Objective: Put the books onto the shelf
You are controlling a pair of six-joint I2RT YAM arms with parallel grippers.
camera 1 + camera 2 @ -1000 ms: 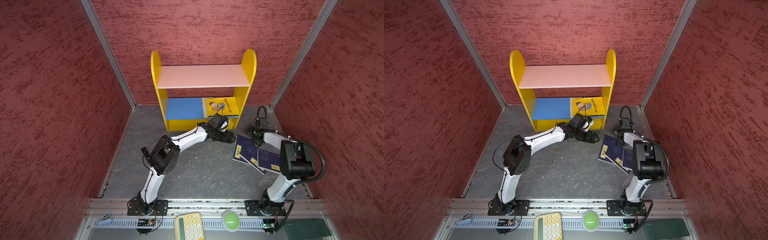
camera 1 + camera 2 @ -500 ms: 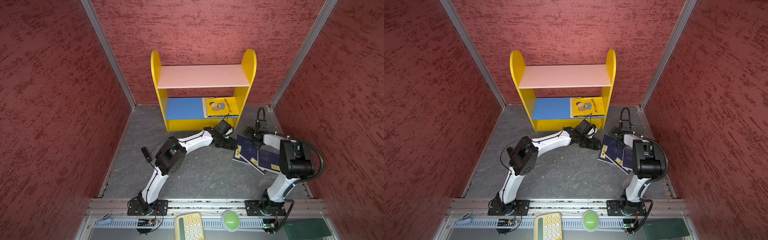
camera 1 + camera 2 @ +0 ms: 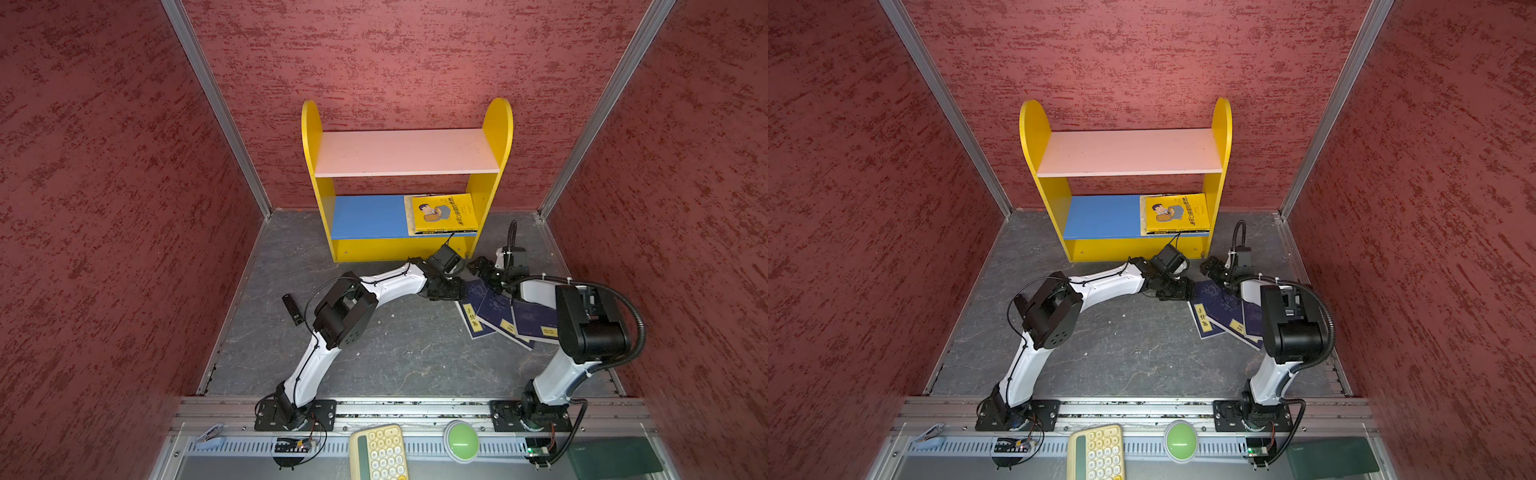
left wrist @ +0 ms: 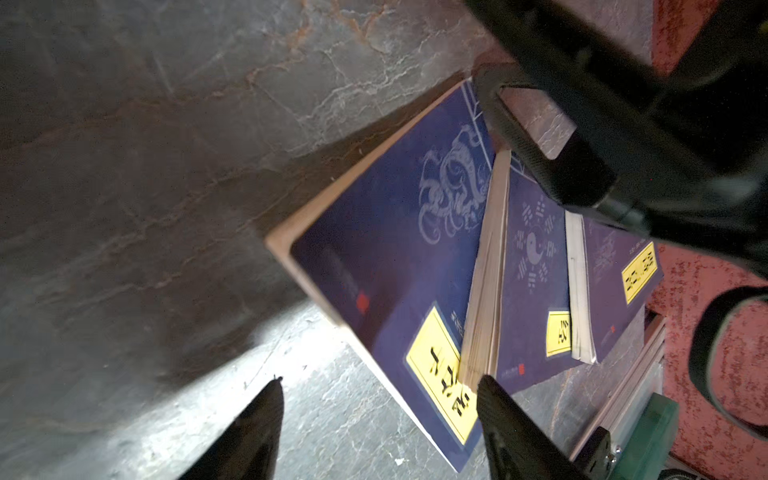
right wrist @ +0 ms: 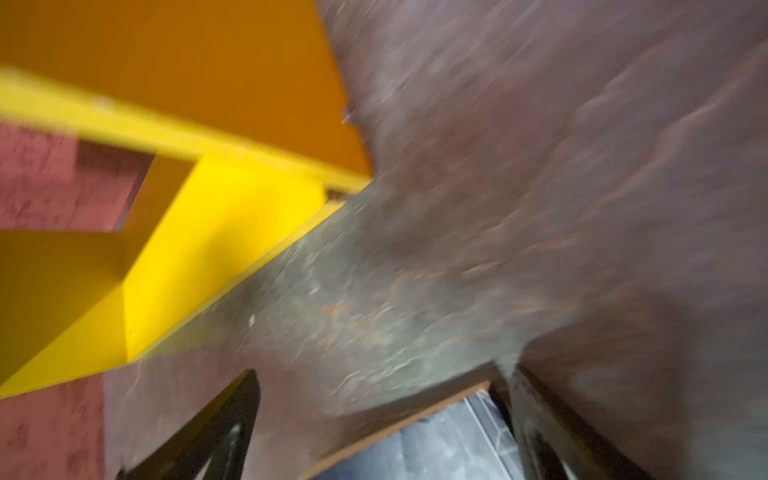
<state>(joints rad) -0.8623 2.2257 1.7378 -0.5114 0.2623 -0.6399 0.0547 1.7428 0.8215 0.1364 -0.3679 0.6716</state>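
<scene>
At 6 o'clock, on the near ledge, lie a pale yellow keypad [image 3: 378,453] and a green dome button [image 3: 461,442]. A dark green slab [image 3: 615,455] lies toward 5 o'clock. On the grey stone-patterned floor [image 3: 395,353] a small black stick [image 3: 293,309] lies at 9 o'clock, well apart from the rest.

At 3 o'clock three navy books [image 3: 498,311] lie flat in an overlapping fan, each with a yellow label. The left wrist view shows the dragon-patterned book [image 4: 374,270] lowest, the yin-yang book [image 4: 532,266] over it and a third book [image 4: 615,282] on top.

The left gripper [image 4: 380,380] reaches in from the 9 o'clock side. Its fingers are spread and straddle the labelled corner of the dragon-patterned book, with one finger [image 4: 257,428] over the floor; it pinches nothing. The right gripper [image 5: 382,374] sits at the fan's 12 o'clock corner, fingers spread wide with a navy corner between them. That view is blurred, so contact cannot be told.

At 12 o'clock the shelf [image 3: 312,166] stands against the back wall, its pink upper board [image 3: 403,151] above the blue lower board [image 3: 365,216]. The yellow cartoon book [image 3: 442,214] lies flat at the lower board's 3 o'clock end, with a cream edge showing beneath it.
</scene>
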